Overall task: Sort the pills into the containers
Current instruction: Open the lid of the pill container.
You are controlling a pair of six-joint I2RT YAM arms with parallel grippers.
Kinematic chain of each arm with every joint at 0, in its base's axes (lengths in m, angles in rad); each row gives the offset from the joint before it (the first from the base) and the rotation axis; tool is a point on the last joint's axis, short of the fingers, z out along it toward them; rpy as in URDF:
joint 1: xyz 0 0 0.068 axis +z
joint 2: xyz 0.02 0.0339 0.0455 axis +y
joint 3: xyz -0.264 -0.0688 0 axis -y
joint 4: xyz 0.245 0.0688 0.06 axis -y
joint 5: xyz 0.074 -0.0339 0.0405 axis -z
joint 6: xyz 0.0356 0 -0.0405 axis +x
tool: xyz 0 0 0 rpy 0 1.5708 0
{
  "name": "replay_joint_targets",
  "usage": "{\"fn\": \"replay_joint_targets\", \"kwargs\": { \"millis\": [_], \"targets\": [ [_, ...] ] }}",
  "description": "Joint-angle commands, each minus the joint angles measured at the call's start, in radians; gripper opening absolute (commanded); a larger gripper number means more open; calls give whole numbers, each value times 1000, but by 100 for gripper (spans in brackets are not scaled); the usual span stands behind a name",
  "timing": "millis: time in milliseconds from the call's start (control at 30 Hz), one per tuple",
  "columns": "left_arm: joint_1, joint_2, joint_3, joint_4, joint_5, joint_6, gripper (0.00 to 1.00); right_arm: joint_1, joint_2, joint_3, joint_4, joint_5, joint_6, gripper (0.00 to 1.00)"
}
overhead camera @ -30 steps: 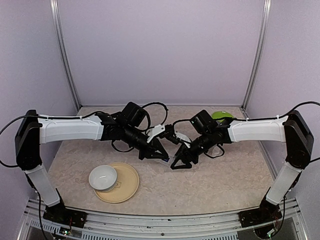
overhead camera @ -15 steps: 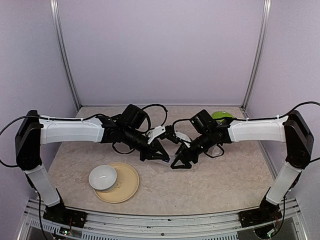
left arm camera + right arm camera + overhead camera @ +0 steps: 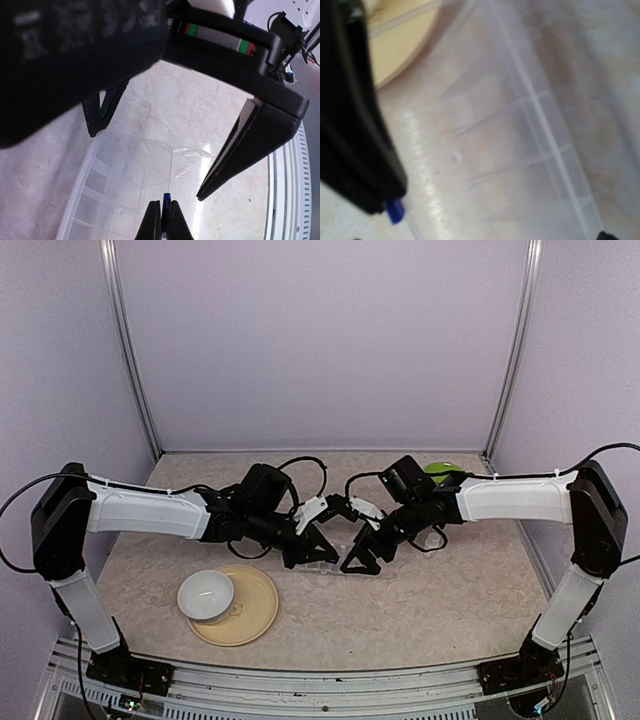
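Box [image 3: 330, 566] lies mid-table; I see no pills. Left gripper [image 3: 162, 220] is pressed together at its edge. Right gripper [image 3: 360, 568] is spread wide above it. Judged step: preparing compartments. Next: locate pills and grasp delicately.

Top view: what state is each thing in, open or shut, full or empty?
Left end effector: shut, over the pill box.
Right end effector: open, empty.
Pill box: lid looks open flat; no pills seen inside.
Plate: lying flat, right side up.
Bowl: upright, empty, on the plate.
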Motion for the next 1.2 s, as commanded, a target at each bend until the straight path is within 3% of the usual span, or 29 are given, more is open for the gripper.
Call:
{"fn": "replay_joint_targets", "kwargs": {
  "millis": [0, 333, 567, 900, 1167],
  "targets": [
    [14, 29, -13, 133, -65, -68, 0, 6, -31, 16, -19, 125, 49, 100],
    [47, 124, 77, 95, -20, -145, 0, 4, -145, -44, 36, 257, 32, 100],
    [62, 131, 87, 126, 56, -202, 0, 6, -203, -109, 108, 175, -29, 100],
    [56, 69, 63, 176, 128, -215, 0, 7, -159, -114, 178, 31, -34, 93],
    [56, 30, 54, 181, 171, -214, 0, 10, -125, -108, 166, 50, -69, 88]
  ]
}}
